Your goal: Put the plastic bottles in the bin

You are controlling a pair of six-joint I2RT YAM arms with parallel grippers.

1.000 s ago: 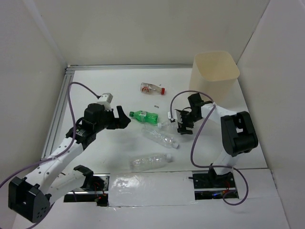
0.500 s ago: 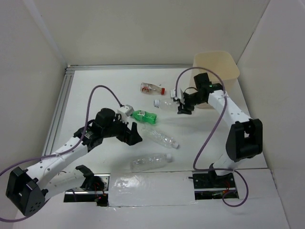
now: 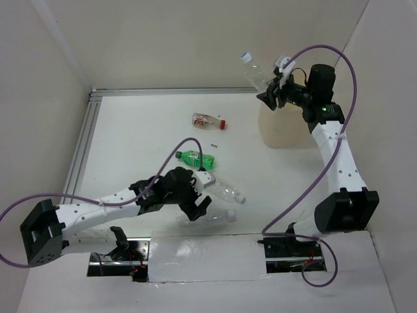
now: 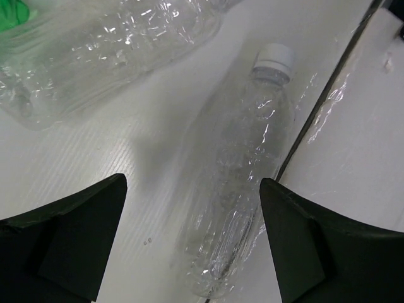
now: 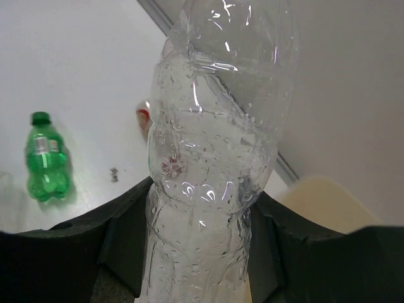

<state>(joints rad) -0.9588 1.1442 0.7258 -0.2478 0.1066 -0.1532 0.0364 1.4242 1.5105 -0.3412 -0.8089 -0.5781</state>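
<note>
Right fingers clamp clear bottle; label on green bottle unreadable.

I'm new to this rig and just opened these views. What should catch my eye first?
The clear bottle held high in the air stands out first, clamped in the right arm's jaws close by the tall cream bin at the far right. Next, the left arm's jaws gape open low over another clear bottle lying on its side, with a bright green bottle lying farther back.
</note>
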